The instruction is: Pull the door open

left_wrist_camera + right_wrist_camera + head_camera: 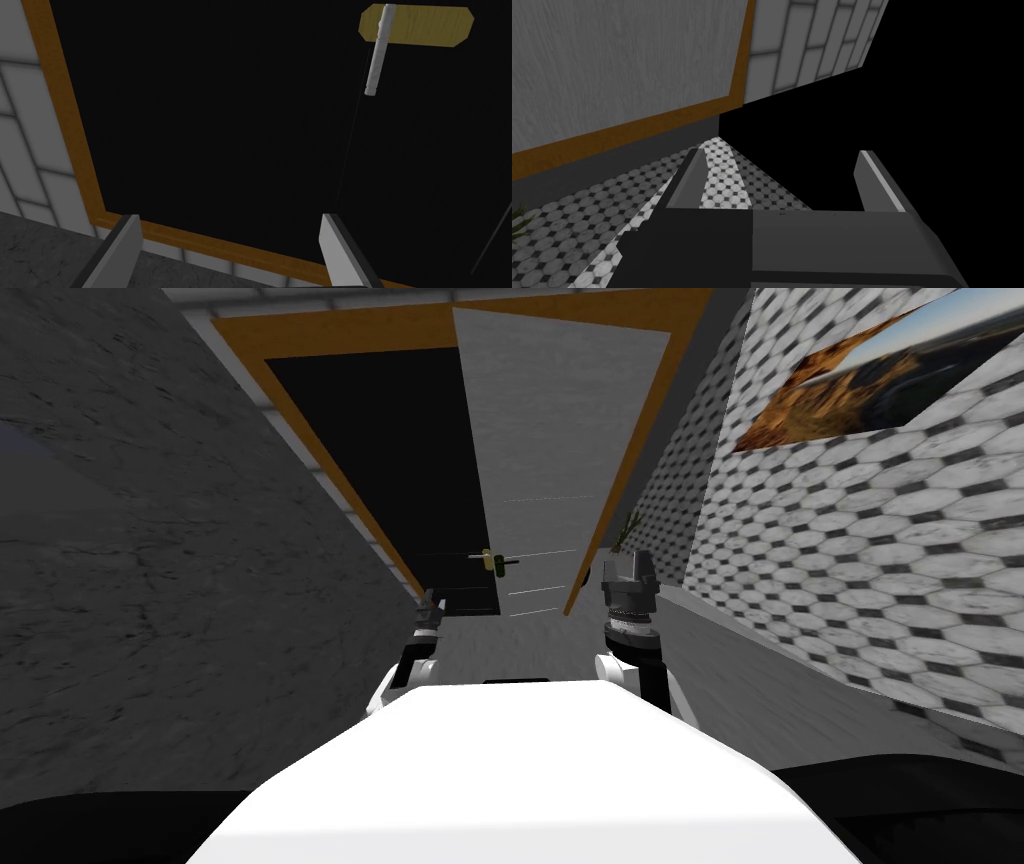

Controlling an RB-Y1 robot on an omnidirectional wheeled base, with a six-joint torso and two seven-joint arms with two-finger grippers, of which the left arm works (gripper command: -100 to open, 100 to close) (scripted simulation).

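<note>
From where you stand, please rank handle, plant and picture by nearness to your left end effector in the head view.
1. Pale handle on yellow plate: just ahead.
2. Green plant: ahead, far right corner.
3. Landscape picture: high, tiled right wall.

The door (pixel 545 458), a light grey panel beside a black one, is standing in its orange-brown frame (pixel 330 328), and on the black panel a pale lever handle (pixel 487 560) is sitting on a yellowish plate (pixel 425 25).
</note>
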